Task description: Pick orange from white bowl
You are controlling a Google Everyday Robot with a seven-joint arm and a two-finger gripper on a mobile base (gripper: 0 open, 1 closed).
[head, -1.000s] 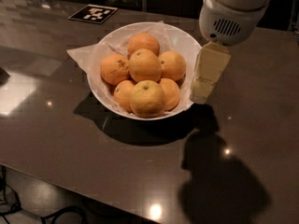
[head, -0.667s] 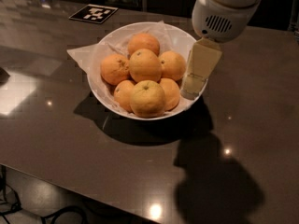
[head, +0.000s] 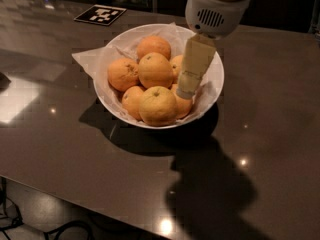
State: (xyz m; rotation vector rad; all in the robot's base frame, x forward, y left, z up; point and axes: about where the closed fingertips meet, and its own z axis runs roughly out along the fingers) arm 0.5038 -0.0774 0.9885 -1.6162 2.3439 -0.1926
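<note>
The white bowl [head: 212, 81], lined with crumpled white paper, stands on the dark table and holds several oranges. The orange [head: 156, 70], large, round and evenly light orange, lies on top at the middle of the pile. A yellower orange [head: 157, 105] lies at the front and a speckled one [head: 123, 74] at the left. My gripper [head: 187, 91] hangs from the white wrist [head: 215, 9] and hovers above the bowl's right side, just right of the orange. It hides part of an orange behind it.
The dark glossy table [head: 260, 134] runs all around the bowl. A black-and-white marker tag [head: 100, 15] lies at the back left. The table's front edge runs along the lower left, with cables on the floor [head: 30, 224] below.
My gripper has moved left, from beside the bowl's right rim to above the oranges on the right. The oranges have not moved.
</note>
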